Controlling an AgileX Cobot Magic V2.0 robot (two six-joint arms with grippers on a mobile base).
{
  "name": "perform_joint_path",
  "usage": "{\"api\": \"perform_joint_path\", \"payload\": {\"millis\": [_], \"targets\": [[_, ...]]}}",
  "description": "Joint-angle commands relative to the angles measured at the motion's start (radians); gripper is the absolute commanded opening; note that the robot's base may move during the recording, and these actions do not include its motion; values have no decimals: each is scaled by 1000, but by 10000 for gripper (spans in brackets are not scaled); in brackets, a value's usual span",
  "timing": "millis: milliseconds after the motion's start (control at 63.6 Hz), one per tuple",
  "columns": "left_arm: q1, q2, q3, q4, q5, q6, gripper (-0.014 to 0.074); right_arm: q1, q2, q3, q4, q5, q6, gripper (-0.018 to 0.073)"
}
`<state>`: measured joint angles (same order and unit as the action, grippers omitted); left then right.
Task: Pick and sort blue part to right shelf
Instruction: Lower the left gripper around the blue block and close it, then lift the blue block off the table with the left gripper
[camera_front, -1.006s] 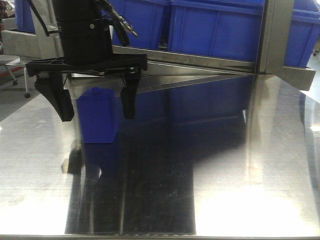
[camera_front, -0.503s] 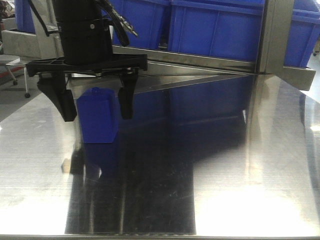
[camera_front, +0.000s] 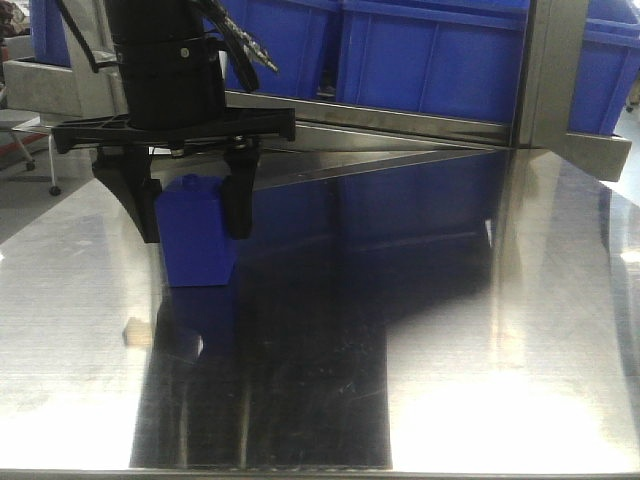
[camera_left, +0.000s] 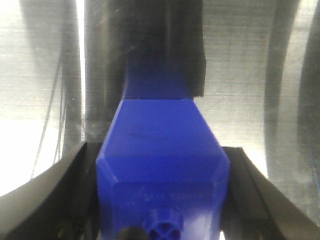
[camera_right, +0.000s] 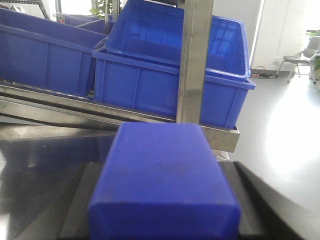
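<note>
The blue part (camera_right: 160, 185) lies in the right gripper (camera_right: 164, 165), whose dark fingers press in on its two long flanks. It is held well back from the right shelf (camera_right: 196, 60), across the worktop from the shelf's steel upright and facing the bins (camera_right: 150, 85) that sit on the shelf. Only one broad flat face with softly rounded edges shows; the cap end is hidden. It looks like stiff moulded plastic, likely light and not fragile, but its smooth faces would probably slip under a weak grip. The flat parallel sides of the body are therefore the sound place to hold, not the shoulders or cap. The shelf is brushed stainless steel with a sloping rail; the bins are glossy blue plastic with thick rims. Out from the shelf's rail, on the mirror-bright steel worktop (camera_front: 450, 380), stands a similar blue block (camera_front: 195, 255) with bevelled shoulders and a small round stud (camera_left: 165, 231) on top, so I judge it is also a part to sort. The left gripper (camera_front: 192, 232) straddles it from above, fingers drawn in against both sides with no gap showing in the wrist view.
</note>
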<state>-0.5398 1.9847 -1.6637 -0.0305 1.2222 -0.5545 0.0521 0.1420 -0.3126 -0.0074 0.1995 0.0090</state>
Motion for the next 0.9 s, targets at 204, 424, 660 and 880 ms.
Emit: {"api": "perform_joint_path", "payload": {"millis": [204,424,660,880], "targets": [[-12,-115,-22,-42,50,123,407,-8,8,-29,-10,-93,-9,431],[-9,-229,-6,-150,38,472,407,-8,8,-29,-10,-93,-9,431],[10,-383,157,-226,-160,782,407,-8,8,-29,-10,-93,-9,431],[34,-591,457,-249,-550,839,407,-8,8,-29,-10,-93,-9,431]]}}
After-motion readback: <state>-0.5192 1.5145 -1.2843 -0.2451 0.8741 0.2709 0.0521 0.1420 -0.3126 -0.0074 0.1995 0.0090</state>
